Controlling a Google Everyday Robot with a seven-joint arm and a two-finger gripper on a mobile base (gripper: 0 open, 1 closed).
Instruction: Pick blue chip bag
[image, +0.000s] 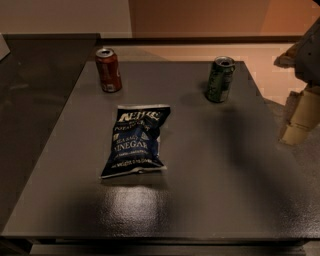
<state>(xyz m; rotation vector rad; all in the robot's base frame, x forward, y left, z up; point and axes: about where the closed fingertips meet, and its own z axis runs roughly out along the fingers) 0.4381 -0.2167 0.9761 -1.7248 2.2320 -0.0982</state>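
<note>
The blue chip bag lies flat on the dark grey table, left of the middle, with its white lettering facing up and its pale crimped ends at top and bottom. My gripper shows at the right edge of the camera view, beyond the table's right side and well away from the bag. It holds nothing that I can see.
A red can stands upright at the back left of the table. A green can stands upright at the back right, closest to my gripper. A dark counter adjoins the table on the left.
</note>
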